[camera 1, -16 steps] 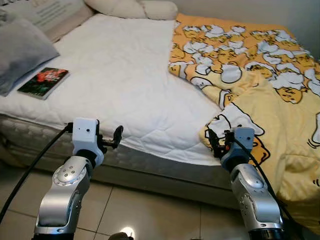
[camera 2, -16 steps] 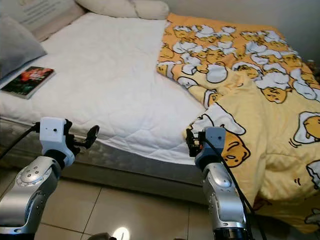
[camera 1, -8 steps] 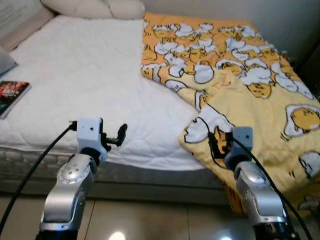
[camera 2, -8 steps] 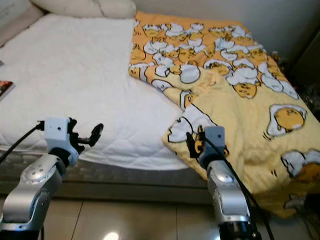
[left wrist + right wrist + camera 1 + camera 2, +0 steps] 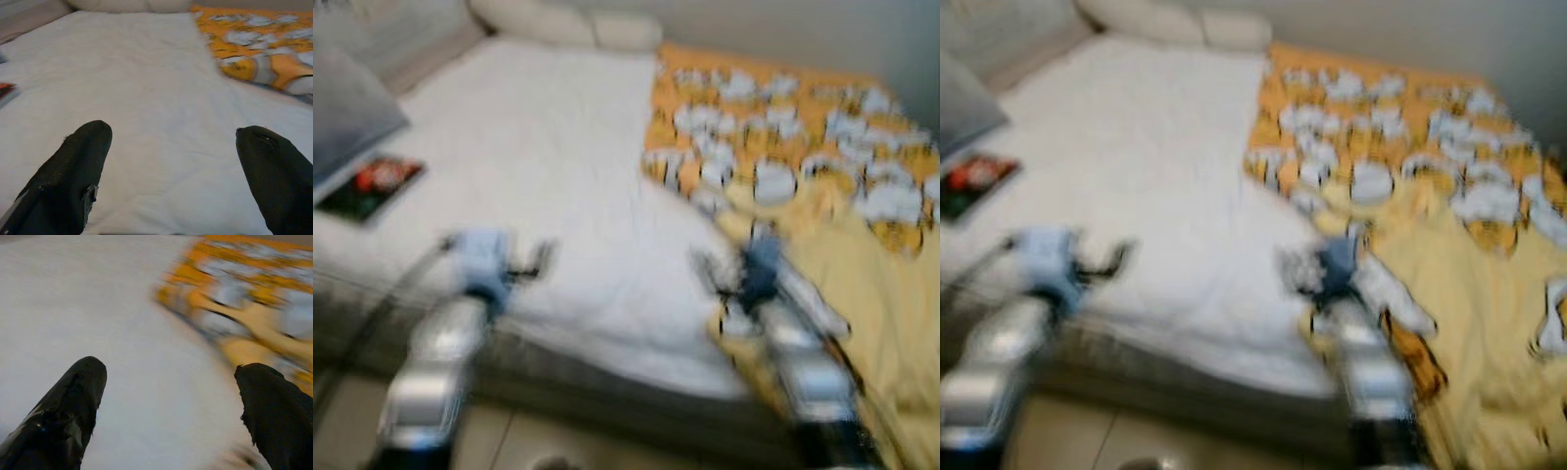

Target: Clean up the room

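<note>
Before the bed (image 5: 558,196), both grippers (image 5: 171,171) (image 5: 171,406) hang apart and empty, the view has swung back left, so tidying has not begun.

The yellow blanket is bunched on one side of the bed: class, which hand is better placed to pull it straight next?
Probably the right hand: it is open, with the blanket just ahead of it. The left hand, also open, faces bare white mattress.

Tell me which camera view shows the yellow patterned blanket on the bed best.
The left eye view: the yellow patterned blanket spreads over the bed's right side, though blurred. The right eye view shows the same, equally blurred. The left wrist view catches a sharper corner; the right wrist view shows a smeared edge.
</note>
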You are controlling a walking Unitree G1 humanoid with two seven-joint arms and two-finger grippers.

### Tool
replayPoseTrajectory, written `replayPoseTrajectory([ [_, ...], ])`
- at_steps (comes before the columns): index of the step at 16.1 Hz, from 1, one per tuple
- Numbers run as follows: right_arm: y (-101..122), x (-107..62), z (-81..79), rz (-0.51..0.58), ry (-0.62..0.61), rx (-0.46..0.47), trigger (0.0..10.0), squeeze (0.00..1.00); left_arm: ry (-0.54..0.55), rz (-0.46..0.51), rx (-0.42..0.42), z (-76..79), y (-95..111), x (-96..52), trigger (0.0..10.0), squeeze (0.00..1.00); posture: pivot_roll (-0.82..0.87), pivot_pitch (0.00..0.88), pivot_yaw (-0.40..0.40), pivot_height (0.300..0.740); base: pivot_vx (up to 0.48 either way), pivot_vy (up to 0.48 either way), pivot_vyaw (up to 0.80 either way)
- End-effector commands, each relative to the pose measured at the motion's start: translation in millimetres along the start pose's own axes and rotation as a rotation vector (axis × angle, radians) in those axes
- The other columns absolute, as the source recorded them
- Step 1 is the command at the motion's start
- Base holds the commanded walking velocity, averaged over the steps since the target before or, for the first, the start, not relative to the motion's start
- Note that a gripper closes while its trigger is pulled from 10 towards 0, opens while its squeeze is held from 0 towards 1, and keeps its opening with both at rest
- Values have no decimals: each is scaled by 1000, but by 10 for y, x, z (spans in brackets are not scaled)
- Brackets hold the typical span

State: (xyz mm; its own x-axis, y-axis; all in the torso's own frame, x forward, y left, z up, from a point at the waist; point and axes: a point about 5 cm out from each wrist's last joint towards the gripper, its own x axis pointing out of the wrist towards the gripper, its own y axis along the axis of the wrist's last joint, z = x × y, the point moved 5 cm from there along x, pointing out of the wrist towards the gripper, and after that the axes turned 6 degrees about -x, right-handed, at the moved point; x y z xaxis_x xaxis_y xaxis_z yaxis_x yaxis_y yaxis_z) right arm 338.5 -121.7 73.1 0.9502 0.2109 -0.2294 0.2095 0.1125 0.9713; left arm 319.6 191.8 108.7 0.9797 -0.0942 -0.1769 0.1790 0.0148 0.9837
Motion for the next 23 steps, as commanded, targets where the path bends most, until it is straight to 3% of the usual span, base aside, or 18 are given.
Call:
replayPoseTrajectory([
  [1, -100, -58, 226, -39, -60, -13, 10000, 1000, -66, 29, -6, 189, 58, 33, 10000, 0, -37, 0, -49, 740, 0, 0, 0],
  [5, -306, -57, 217, -161, 15, -104, 10000, 1000, -175, -31, 74, 307, -23, -20, 10000, 0, -42, 0, -41, 740, 0, 0, 0],
  [8, -545, -38, 285, -312, 91, -289, 10000, 1000, -240, -83, 120, 309, -77, -56, 10000, 0, -41, 0, -38, 740, 0, 0, 0],
  [9, -710, -33, 264, -407, 200, -434, 10000, 1000, -320, -135, 169, 346, -148, -88, 10000, 0, -40, 0, -38, 740, 0, 0, 0],
  [13, -1029, -18, 249, -550, 346, -639, 10000, 1000, -524, -244, 267, 445, -265, -177, 10000, 0, -35, 0, -33, 740, 0, 0, 0],
  [14, -1069, -7, 253, -577, 374, -675, 10000, 886, -573, -260, 281, 466, -259, -198, 10000, 0, -34, 0, -27, 740, 0, 0, 0],
  [15, -1083, 36, 255, -584, 391, -696, 10000, 0, -630, -283, 307, 476, -251, -221, 10000, 0, -35, 0, -23, 740, 0, 0, 0],
  [17, -1090, 63, 279, -583, 375, -707, 10000, 0, -648, -295, 324, 464, -251, -232, 10000, 0, -23, 0, -21, 740, 0, 0, 0],
  [18, -1060, 99, 283, -549, 387, -770, 10000, 0, -661, -310, 347, 445, -251, -252, 10000, 0, -11, 0, -23, 740, 0, 0, 0],
  [21, -1080, 125, 324, -551, 355, -814, 10000, 0, -688, -330, 365, 431, -245, -305, 10000, 0, 8, 0, -16, 740, 0, 0, 0],
  [22, -1122, 107, 334, -566, 368, -874, 4196, 0, -714, -347, 370, 436, -248, -362, 10000, 0, 20, 0, -11, 740, 0, 0, 0],
  [23, -1159, 88, 343, -581, 378, -914, 3961, 0, -731, -359, 374, 443, -250, -401, 10000, 0, 23, 0, -9, 740, 0, 0, 0],
])
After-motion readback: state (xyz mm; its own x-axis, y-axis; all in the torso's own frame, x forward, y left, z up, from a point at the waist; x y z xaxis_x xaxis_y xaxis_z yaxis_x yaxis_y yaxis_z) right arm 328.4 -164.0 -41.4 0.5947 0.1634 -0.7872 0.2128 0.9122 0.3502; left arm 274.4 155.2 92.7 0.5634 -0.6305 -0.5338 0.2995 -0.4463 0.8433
